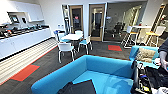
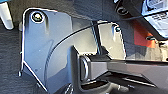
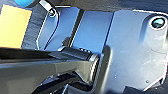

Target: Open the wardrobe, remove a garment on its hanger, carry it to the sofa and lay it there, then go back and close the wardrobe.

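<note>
Sofa (image 1: 100, 72) fills 6 o'clock, close below the cam. Black garment (image 1: 80, 88) lies flat on its seat at 6, prob laid there per task. Person's arm (image 1: 163, 53) at 3. Grippers: can't tell if fingers apart or together.

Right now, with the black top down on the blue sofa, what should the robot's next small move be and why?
Probably turn the base away from the sofa. The garment already lies dark and flat on the seat, so laying it down looks done, and no wardrobe stands in the room ahead.
</note>
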